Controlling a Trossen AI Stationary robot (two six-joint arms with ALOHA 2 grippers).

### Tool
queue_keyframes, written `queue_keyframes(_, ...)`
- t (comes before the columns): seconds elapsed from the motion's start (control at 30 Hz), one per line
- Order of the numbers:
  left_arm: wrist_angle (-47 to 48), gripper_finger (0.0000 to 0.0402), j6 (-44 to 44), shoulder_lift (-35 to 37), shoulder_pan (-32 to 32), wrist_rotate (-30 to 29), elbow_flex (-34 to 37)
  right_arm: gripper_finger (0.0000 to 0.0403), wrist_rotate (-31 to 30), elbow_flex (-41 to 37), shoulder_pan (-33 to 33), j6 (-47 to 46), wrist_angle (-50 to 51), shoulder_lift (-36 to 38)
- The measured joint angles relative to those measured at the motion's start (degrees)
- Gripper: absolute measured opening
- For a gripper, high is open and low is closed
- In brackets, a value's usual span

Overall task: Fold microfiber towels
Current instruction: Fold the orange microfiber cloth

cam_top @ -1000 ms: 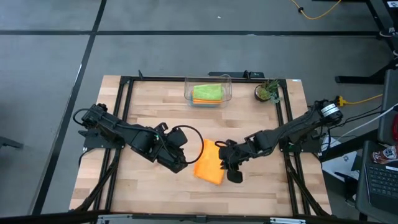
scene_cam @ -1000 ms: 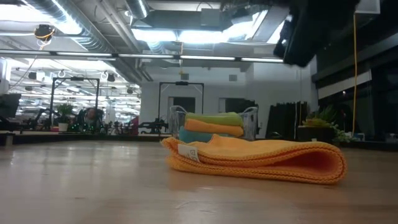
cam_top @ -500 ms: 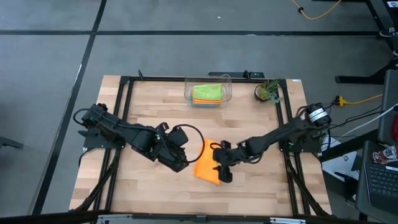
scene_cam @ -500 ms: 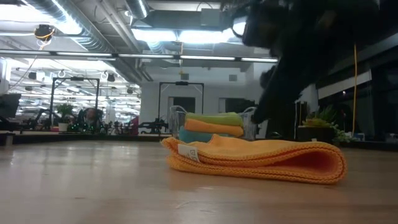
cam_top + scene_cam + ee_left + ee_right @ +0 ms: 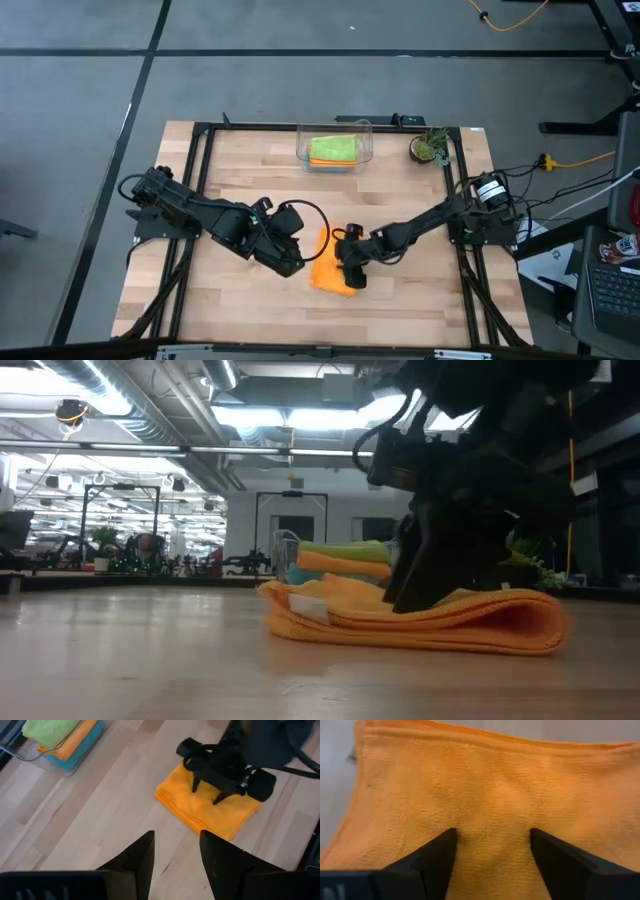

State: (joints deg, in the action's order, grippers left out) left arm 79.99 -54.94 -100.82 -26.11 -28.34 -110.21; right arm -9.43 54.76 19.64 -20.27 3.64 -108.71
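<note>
From the high view, you have the right gripper (image 5: 350, 272) down on the folded orange towel (image 5: 326, 272) near the table's middle, with the left gripper (image 5: 288, 262) waiting just beside the towel's other edge. Three more folded towels, lime green on top, sit in the clear plastic bin (image 5: 335, 150) at the far edge, well apart from both sets of fingers.

In the low view the right gripper (image 5: 425, 595) stands on top of the orange towel (image 5: 480, 622), its tips sinking into the upper layer. The cloth bulges in soft rolls at the fold, so expect it to be light, limp and quick to spring open.

The left wrist view shows your left fingers (image 5: 140, 857) spread moderately with nothing between them, the towel (image 5: 200, 812) ahead of them and the right gripper (image 5: 206, 790) planted on it, jaws apart.

The right wrist view shows both right fingers (image 5: 437, 852) set wide and pressed into the pile of the orange towel (image 5: 490, 795), the cloth dimpling between them. Nothing is pinched. To lift it, I judge you should pinch through all layers at a folded edge, not the flat middle.
</note>
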Motion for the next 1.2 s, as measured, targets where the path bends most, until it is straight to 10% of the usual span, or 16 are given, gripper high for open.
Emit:
queue_keyframes(0.37,0.04,0.0149,0.02,0.0,0.0,0.01,0.0,0.0256,12.22,3.46,-11.53,29.49,1.62,-0.4)
queue_keyframes(0.57,0.04,0.0149,0.02,0.0,0.0,0.01,0.0,0.0256,12.28,11.9,-14.59,28.09,6.77,-0.5)
queue_keyframes(0.9,-0.47,0.0149,0.04,0.0,0.0,3.06,0.0,0.0256,12.52,31.42,-12.21,22.02,42.3,-0.4)
queue_keyframes(1.2,-1.83,0.0149,0.04,0.0,-0.03,3.96,0.0,0.0256,13.46,29.38,-9.12,14.48,56.76,3.04)
